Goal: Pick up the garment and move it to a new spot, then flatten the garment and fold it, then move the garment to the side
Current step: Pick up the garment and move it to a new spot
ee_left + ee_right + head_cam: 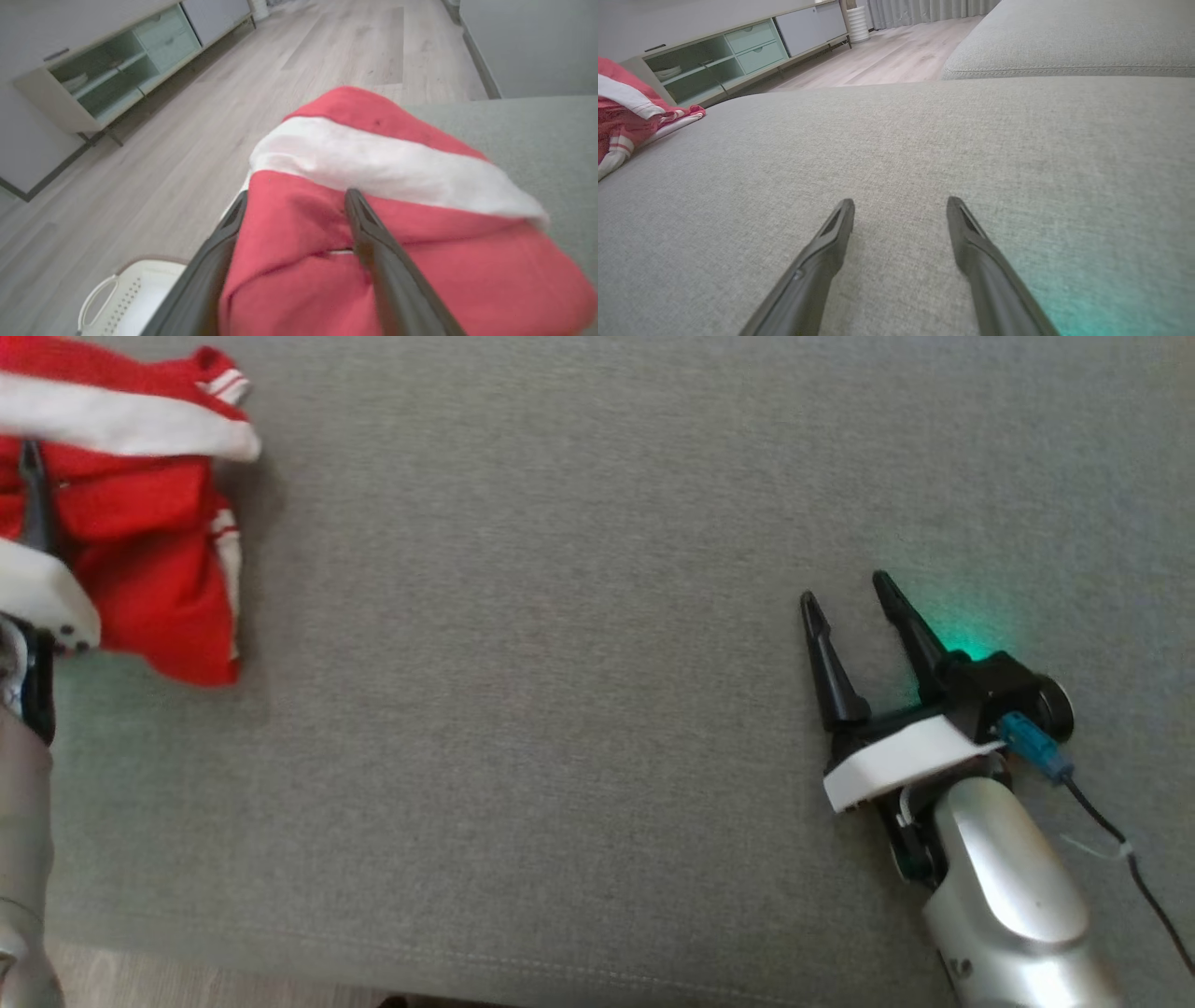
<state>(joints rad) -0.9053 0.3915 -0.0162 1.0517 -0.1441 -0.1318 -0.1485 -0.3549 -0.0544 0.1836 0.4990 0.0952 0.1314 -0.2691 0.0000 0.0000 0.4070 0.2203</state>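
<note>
Left gripper (297, 193): jaws spread wide, not clamped. One finger rides on top of the red cloth and the other runs along the bundle's outer edge, so a fold sits loose between them.
Jersey (154, 569): a compact red bundle with a white band across its far end and striped trim down its right side. It sits at the far left of the grey sofa cushion (560, 709), right at the edge. The wood floor and a white laundry basket (117, 298) are below, past that edge.
Key relation: the jersey lies directly under and ahead of my left fingers, touching them. Its long axis seems to run along those fingers, away from me, but the head view cuts off its left part, so I hold that loosely.
Right gripper (846, 590): fingers released and holding nothing, low over bare cushion. It is well apart from the jersey, which lies off to its left.
Nearer arm: left, by far.
Judgement: the jersey looks loosely bunched and not yet set aside. The next move belongs to the left arm, closing on that fold.
</note>
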